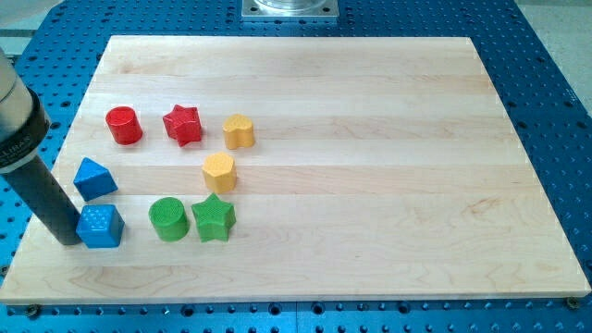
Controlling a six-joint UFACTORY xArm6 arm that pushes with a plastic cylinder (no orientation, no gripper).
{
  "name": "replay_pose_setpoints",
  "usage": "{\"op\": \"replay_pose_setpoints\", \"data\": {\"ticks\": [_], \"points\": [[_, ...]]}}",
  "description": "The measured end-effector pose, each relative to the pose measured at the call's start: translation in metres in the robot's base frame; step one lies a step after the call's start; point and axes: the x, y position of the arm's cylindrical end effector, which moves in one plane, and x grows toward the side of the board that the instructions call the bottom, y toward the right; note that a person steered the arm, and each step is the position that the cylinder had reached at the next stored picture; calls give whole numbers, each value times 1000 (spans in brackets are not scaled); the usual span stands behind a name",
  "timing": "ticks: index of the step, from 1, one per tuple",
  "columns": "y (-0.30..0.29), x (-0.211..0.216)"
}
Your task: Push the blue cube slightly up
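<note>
The blue cube (101,226) sits on the wooden board near the view's lower left. My tip (67,240) rests on the board right against the cube's left side, slightly below its middle. The dark rod rises from there up and to the view's left edge. A blue triangular block (94,178) lies just above the cube, close to it.
A green cylinder (167,218) and a green star (214,217) stand to the right of the cube. Above them are a yellow hexagon (219,171), a yellow heart-like block (239,131), a red star (183,124) and a red cylinder (123,125). The board's left edge (37,217) is near my tip.
</note>
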Motion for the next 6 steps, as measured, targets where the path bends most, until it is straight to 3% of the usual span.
{"op": "replay_pose_setpoints", "data": {"ticks": [1, 2, 3, 6], "points": [[-3, 47], [41, 64], [57, 36], [45, 29]]}}
